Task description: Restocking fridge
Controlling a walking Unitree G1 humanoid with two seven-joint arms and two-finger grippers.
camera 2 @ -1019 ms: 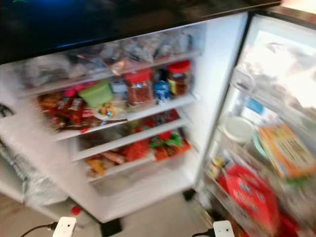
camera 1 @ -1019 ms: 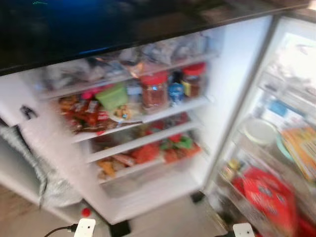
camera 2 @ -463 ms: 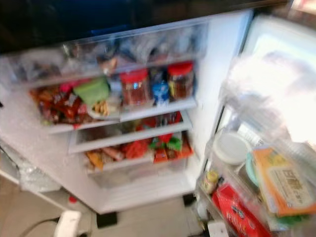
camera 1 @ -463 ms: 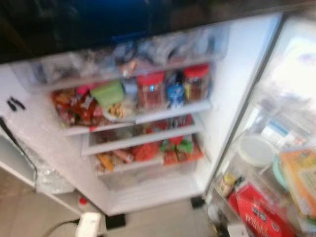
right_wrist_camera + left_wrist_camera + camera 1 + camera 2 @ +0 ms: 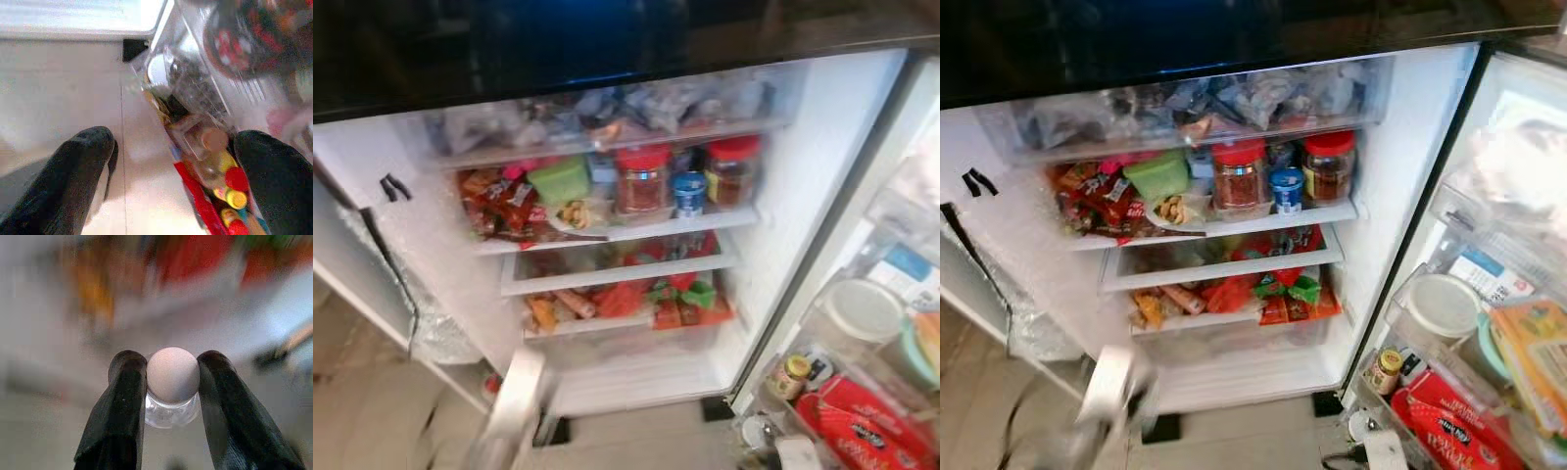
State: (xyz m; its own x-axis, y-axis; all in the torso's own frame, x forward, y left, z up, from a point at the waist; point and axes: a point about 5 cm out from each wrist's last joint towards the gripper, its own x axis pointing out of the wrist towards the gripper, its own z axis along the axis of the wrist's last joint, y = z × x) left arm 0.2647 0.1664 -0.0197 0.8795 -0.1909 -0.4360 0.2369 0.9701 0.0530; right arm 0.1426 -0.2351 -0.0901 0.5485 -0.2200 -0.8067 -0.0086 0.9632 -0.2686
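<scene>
The left gripper (image 5: 171,382) pinches a small clear bottle (image 5: 171,412) with a rounded white cap (image 5: 173,374); both fingers (image 5: 122,406) press against the cap's sides. In the head views the left arm (image 5: 514,401) appears as a motion-blurred silver streak at the lower left, in front of the fridge's bottom level. The right gripper (image 5: 171,161) hangs low beside the door bins with its fingers spread wide and nothing between them.

Step in hand, as a judgement: carrying the bottle toward the open fridge (image 5: 1410,147) for placement. The item is in the left gripper, not yet on any shelf.

Next move, as a judgement: select a free spot. The lower door bin (image 5: 1381,392), which holds a small yellow-capped jar (image 5: 1387,368), or the bare bottom level (image 5: 1253,367) look usable; the bottle must go down upright before the fingers release.

Farther in, the drawer (image 5: 1234,294) holds red, orange and green packets. The shelf above (image 5: 1263,223) carries two red-lidded jars (image 5: 1239,176), a blue-lidded can (image 5: 1286,188), a green tub (image 5: 1157,176) and red snack packs. The top bin (image 5: 1185,108) holds bagged items.

Labels: the red bag (image 5: 1449,431) in the door and the orange carton (image 5: 1538,357) carry print too blurred to read
</scene>
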